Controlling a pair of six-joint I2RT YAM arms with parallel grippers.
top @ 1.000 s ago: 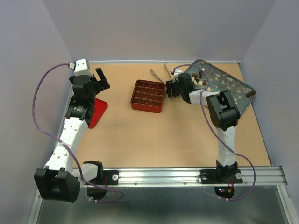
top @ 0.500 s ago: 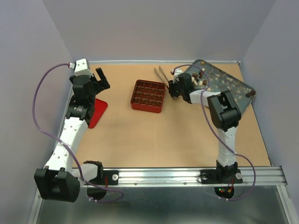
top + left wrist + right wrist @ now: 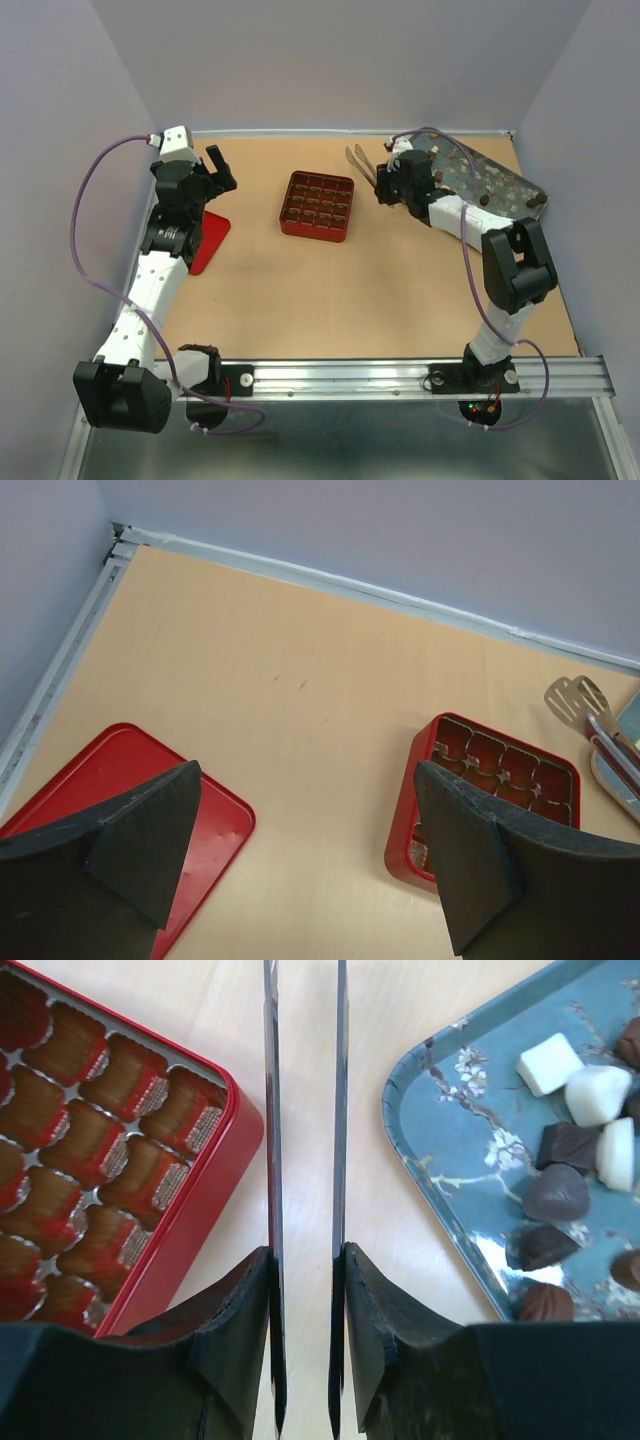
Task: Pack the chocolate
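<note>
Right gripper: clamped narrowly on the metal tongs. One pad presses against the outside of each blade, so the two blades run nearly parallel with a slim gap between them.
Tongs: in the wrist view they point straight out from the fingers, over the bare strip of table between the red box and the tray. In the top view their flat tips lie near the back edge, just behind the box's far right corner.
Chocolate: loose on the blue floral tray at the back right of the table. There are dark brown pieces, some of them rounded, with cream white blocks beside them. No piece sits between the tong tips.
Tray: it lies at an angle at the back right, and its rounded near corner is close to the tongs but apart from them.
Red box: it sits at mid-table with its lid off, and its grid of cells is lined with crinkled reddish-brown paper cups. The cells near the right wrist camera look empty, though the shadows there make that uncertain.
Left gripper: its jaws are spread wide and hold nothing. It hangs above the left side of the table.
Red lid: it lies flat near the left edge, partly under the left gripper's left finger, well apart from the box.
</note>
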